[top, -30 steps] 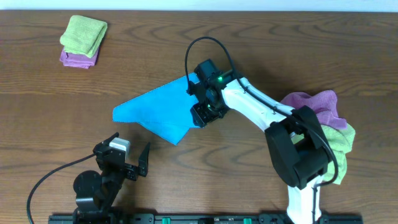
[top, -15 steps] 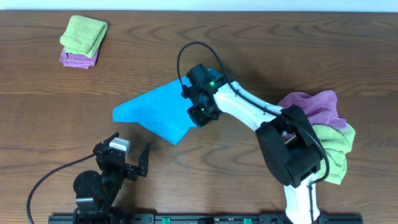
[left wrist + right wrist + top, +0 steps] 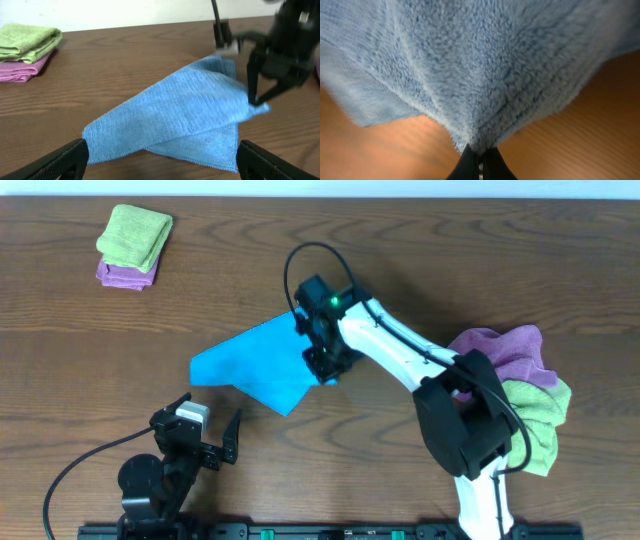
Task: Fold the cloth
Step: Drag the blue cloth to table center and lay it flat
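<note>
My left gripper (image 3: 208, 425) sits spread wide and empty near the front edge of the table (image 3: 450, 240). The cloth (image 3: 250, 362) lies mid-table, partly doubled over. My right gripper (image 3: 326, 366) pinches its right corner tight. I worry that this thin bite slips or drags the lower layer askew.

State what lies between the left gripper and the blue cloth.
Only bare table: in the overhead view, plain wood separates the open left gripper from the near edge of the cloth.
</note>
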You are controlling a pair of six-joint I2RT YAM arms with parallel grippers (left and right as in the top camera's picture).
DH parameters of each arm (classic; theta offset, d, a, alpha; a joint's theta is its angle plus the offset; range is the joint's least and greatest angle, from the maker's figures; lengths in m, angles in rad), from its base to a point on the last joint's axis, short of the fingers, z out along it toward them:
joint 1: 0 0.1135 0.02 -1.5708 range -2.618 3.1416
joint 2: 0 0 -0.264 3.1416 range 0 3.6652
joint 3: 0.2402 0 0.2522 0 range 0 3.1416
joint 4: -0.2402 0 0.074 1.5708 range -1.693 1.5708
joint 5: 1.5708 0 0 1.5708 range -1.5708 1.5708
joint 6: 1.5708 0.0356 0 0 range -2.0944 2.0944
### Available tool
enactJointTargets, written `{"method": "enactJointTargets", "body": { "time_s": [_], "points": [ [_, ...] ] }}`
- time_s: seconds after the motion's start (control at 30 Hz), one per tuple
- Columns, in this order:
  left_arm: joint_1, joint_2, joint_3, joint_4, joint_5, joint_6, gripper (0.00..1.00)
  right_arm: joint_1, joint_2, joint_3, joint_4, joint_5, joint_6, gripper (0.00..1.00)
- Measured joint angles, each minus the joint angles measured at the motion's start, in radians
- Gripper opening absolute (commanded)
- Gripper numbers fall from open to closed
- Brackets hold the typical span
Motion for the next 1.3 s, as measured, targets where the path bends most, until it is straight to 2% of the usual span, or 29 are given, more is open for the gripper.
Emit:
{"method": "enactJointTargets", "body": {
  "time_s": [0.13,0.27,0.43,0.5,0.57,0.63,0.67,0.73,0.8,0.97,1.0,1.03,1.07,1.1,1.13,1.3],
  "points": [
    [0.000,0.000,0.000,0.000,0.000,0.000,0.95,0.000,0.000,0.123,-0.051,0.017,0.003,0.01],
    [0.000,0.000,0.000,0.000,0.000,0.000,0.95,0.000,0.000,0.184,0.030,0.024,0.006,0.04],
    [0.000,0.000,0.000,0.000,0.000,0.000,0.95,0.000,0.000,0.187,0.246,0.029,0.007,0.04],
    [0.000,0.000,0.000,0.000,0.000,0.000,0.95,0.000,0.000,0.187,0.364,0.032,0.006,0.01],
    [0.000,0.000,0.000,0.000,0.000,0.000,0.96,0.000,0.000,0.186,0.497,0.034,-0.001,0.03],
    [0.000,0.000,0.000,0.000,0.000,0.000,0.95,0.000,0.003,0.187,0.650,0.055,-0.004,0.83],
    [0.000,0.000,0.000,0.000,0.000,0.000,0.96,0.000,0.009,0.187,0.747,0.077,-0.010,0.99],
    [0.000,0.000,0.000,0.000,0.000,0.000,0.96,0.000,0.019,0.190,0.897,0.117,-0.010,0.99],
    [0.000,0.000,0.000,0.000,0.000,0.000,0.95,0.000,0.029,0.194,0.942,0.153,-0.010,0.99],
    [0.000,0.000,0.000,0.000,0.000,0.000,0.95,-0.009,0.060,0.195,0.780,0.215,-0.012,0.99],
    [0.000,0.000,0.000,0.000,0.000,0.000,0.95,-0.013,0.066,0.195,0.728,0.220,-0.012,0.92],
    [0.000,0.000,0.000,0.000,0.000,0.000,0.95,-0.020,0.076,0.194,0.655,0.223,-0.008,0.73],
    [0.000,0.000,0.000,0.000,0.000,0.000,0.96,-0.025,0.082,0.193,0.622,0.224,-0.014,0.37],
    [0.000,0.000,0.000,0.000,0.000,0.000,0.95,-0.033,0.089,0.192,0.567,0.226,-0.013,0.11],
    [0.000,0.000,0.000,0.000,0.000,0.000,0.95,-0.043,0.097,0.191,0.529,0.227,-0.013,0.01],
    [0.000,0.000,0.000,0.000,0.000,0.000,0.95,-0.087,0.145,0.192,0.445,0.220,0.011,0.01]
  ]
}}
